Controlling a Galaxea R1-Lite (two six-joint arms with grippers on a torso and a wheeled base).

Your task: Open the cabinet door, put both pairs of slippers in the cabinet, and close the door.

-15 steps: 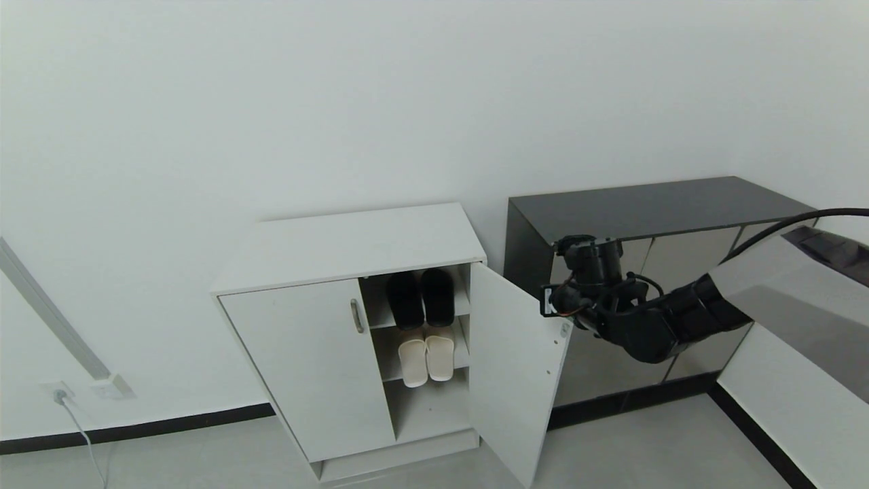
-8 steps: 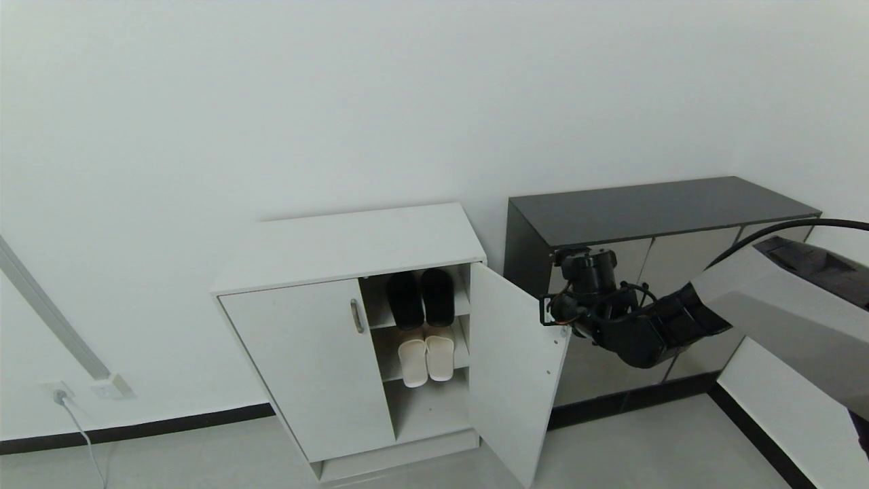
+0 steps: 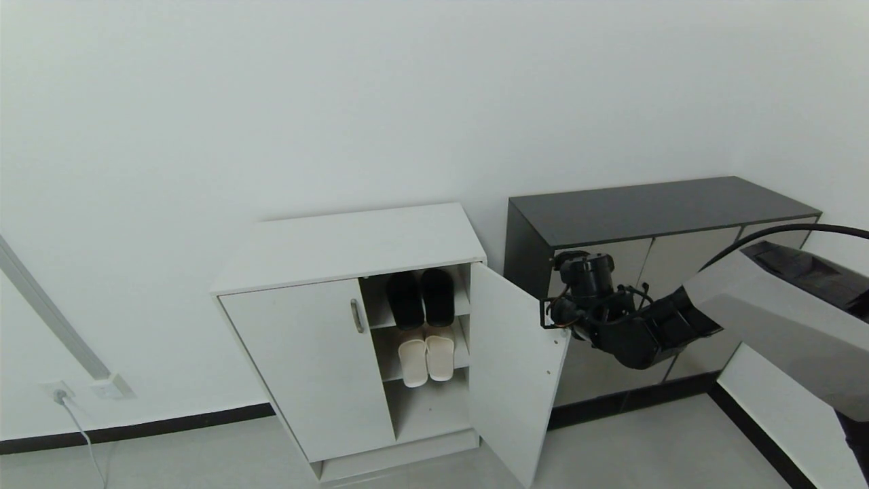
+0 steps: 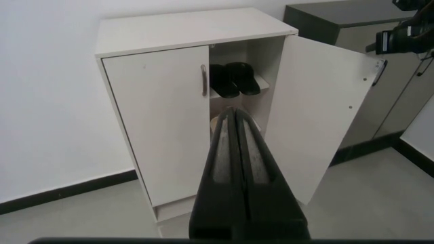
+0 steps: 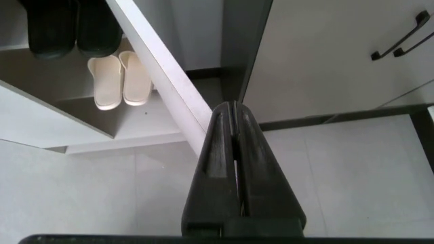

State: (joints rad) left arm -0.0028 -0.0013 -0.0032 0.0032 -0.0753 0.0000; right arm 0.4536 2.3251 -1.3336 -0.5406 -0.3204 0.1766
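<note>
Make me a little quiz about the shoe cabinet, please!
1. True or false: the black slippers sit on the shelf above the white slippers.
2. The open door is on the cabinet's: A) left side B) right side C) top
3. Short answer: both pairs are inside, so which step of the job is left?

Key: 1 true; 2 B; 3 close the door.
</note>
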